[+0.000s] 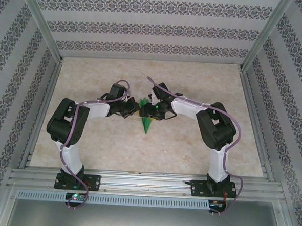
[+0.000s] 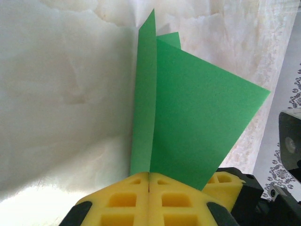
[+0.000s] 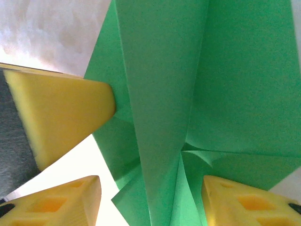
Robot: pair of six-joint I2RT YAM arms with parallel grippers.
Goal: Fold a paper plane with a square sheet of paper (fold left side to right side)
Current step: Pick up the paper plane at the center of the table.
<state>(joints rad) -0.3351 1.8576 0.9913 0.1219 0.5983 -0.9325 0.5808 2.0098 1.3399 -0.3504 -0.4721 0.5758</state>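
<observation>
**Plane pinched at mid-desk, one claw closed, one parted**

The green plane (image 1: pixel 146 120) lies at the middle of the desk (image 1: pixel 189 156). It is a slim wedge with its point toward the arms' bases and its broad end between the two claws. From the left wrist its layers fan apart: a narrow strip on the left, a wide flap spreading right to a sharp corner, and another edge peeking out behind. From the right wrist, a long central panel runs the height of the view, with flaps on either side and small folds meeting low down.

The left claw (image 1: pixel 132 110) is closed on the plane. Its yellow pads (image 2: pixel 127 200) meet, and the paper's edge is pinched in the seam between them.

The right claw (image 1: pixel 154 110) faces it from the other side with jaws parted and one yellow finger on each side of the paper. Pale desk shows between the left-hand finger (image 3: pixel 56 202) and the plane. I cannot tell whether the other finger touches it. Higher up in that view, a pad of the left claw touches the plane's side fold.

Both arms (image 1: pixel 68 126) bend inward from the near edge, elbows out, with purple cables (image 1: pixel 78 120) along them. The desk is pale and marbled, bounded by patterned walls (image 1: pixel 146 28) and a metal frame (image 1: pixel 147 182).
</observation>
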